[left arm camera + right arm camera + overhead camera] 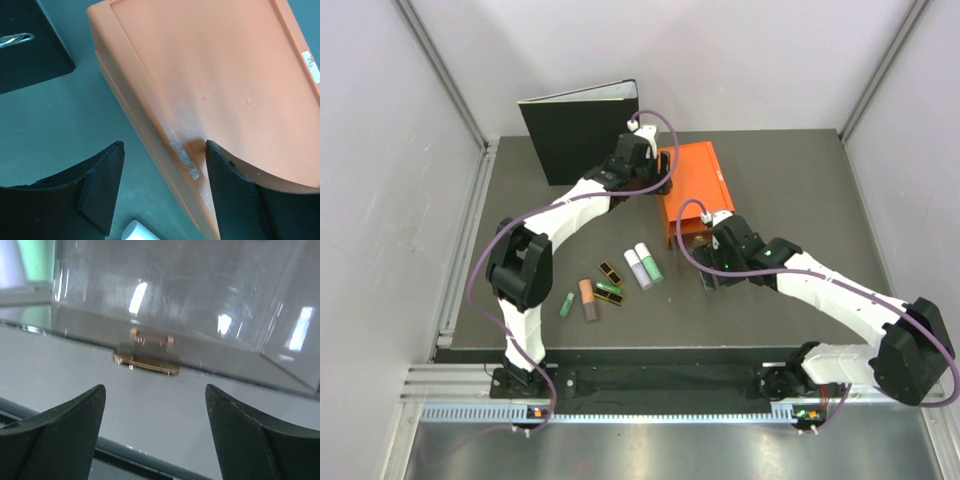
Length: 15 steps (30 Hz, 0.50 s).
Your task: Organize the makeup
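The makeup lies loose on the dark table, left of centre: a lilac tube point(636, 269), a mint tube point(649, 263), a peach-grey tube point(588, 298), a green stick point(567, 305) and small black cases point(610, 272). My left gripper point(660, 178) point(164, 150) is open and empty; its jaws straddle the left edge of the orange drawer box point(698, 185) point(215, 75). My right gripper point(706, 268) point(155, 390) is open and empty, facing the box's clear drawer front and its gold handle point(146, 362). The lilac tube point(10, 260) and the mint tube point(37, 255) show blurred at that view's upper left.
A black ring binder point(578, 135) point(25, 45) stands open behind the left gripper, close to the box's back left corner. Grey walls close in the table on three sides.
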Each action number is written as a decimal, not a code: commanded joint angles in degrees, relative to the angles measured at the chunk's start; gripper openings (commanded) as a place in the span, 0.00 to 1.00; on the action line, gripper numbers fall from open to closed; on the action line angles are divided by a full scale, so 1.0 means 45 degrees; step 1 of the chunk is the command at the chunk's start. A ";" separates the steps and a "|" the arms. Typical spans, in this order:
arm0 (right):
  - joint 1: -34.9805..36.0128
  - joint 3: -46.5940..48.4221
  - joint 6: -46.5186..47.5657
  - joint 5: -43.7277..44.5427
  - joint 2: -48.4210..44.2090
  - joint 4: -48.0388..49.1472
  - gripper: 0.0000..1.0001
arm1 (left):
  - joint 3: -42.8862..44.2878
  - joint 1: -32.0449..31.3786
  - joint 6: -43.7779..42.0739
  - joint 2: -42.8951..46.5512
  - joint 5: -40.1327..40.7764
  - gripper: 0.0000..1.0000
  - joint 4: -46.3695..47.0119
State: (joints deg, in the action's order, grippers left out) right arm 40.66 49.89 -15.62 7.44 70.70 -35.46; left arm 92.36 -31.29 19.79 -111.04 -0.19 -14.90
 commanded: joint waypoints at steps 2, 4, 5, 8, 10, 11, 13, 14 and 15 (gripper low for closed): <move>0.0084 0.1020 0.0326 -0.0131 -0.0925 -0.1180 0.82 | -0.0387 0.0000 -0.0863 0.0906 0.0607 0.74 -0.0752; 0.0084 0.1373 0.0423 -0.0072 -0.1080 -0.1590 0.82 | -0.0368 0.0000 -0.0960 0.1334 0.0724 0.76 -0.0655; 0.0084 0.1723 0.0424 -0.0072 -0.1120 -0.1959 0.82 | -0.0348 0.0000 -0.0999 0.1472 0.0706 0.78 -0.0616; 0.0084 0.2426 0.0540 -0.0208 -0.1354 -0.2527 0.81 | -0.0037 0.0000 -0.1233 0.1902 0.0861 0.82 -0.0926; 0.0104 0.2914 0.0657 -0.0520 -0.1452 -0.2646 0.81 | 0.0276 0.0000 -0.1390 0.2194 0.1211 0.84 -0.1491; 0.0085 0.3111 0.0716 -0.0676 -0.1472 -0.2685 0.81 | 0.0316 0.0019 -0.1429 0.2351 0.1329 0.86 -0.1611; 0.0104 0.3637 0.0911 -0.1358 -0.1414 -0.2589 0.80 | 0.0161 0.0039 -0.1410 0.2857 0.1815 0.89 -0.1864; 0.0104 0.3853 0.1008 -0.1612 -0.1336 -0.2530 0.80 | 0.0063 0.0039 -0.1410 0.3034 0.1954 0.90 -0.1904; 0.0143 0.4087 0.1125 -0.2098 -0.1219 -0.2452 0.79 | -0.0054 0.0039 -0.1390 0.3229 0.2091 0.93 -0.1982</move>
State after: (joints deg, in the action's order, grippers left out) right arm 40.66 62.50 -12.99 4.43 65.60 -46.15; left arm 91.29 -31.27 14.74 -103.07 4.86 -21.80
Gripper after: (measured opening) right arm 0.800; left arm 0.891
